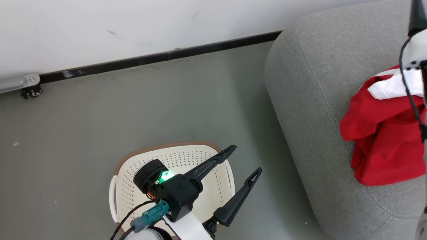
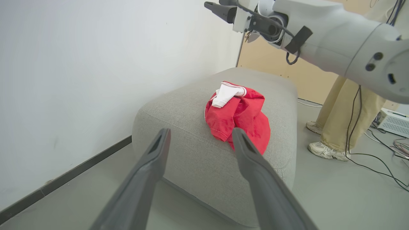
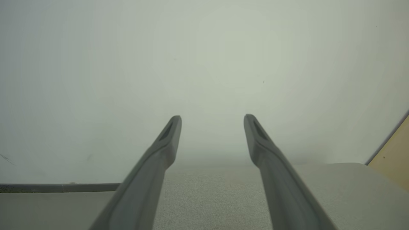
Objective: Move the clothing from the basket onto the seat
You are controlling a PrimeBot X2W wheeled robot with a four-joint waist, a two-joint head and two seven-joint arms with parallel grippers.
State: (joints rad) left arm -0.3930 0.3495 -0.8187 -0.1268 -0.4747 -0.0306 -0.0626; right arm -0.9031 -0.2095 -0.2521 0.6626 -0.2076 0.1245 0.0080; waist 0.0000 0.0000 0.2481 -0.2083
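The red clothing with a white cuff lies bunched on the grey seat; in the left wrist view the clothing sits on the seat's top. The cream basket with its brown rim stands on the floor left of the seat. The part of its perforated inside that I can see holds nothing; my left wrist hides the rest. My left gripper hovers open above the basket's right rim, pointing at the seat. My right gripper stands open and holds nothing, high over the seat, facing the wall.
A white wall with a black baseboard runs behind the basket and seat. A person's legs stand beyond the seat, with cables and a white box on the floor. Grey floor lies open around the basket.
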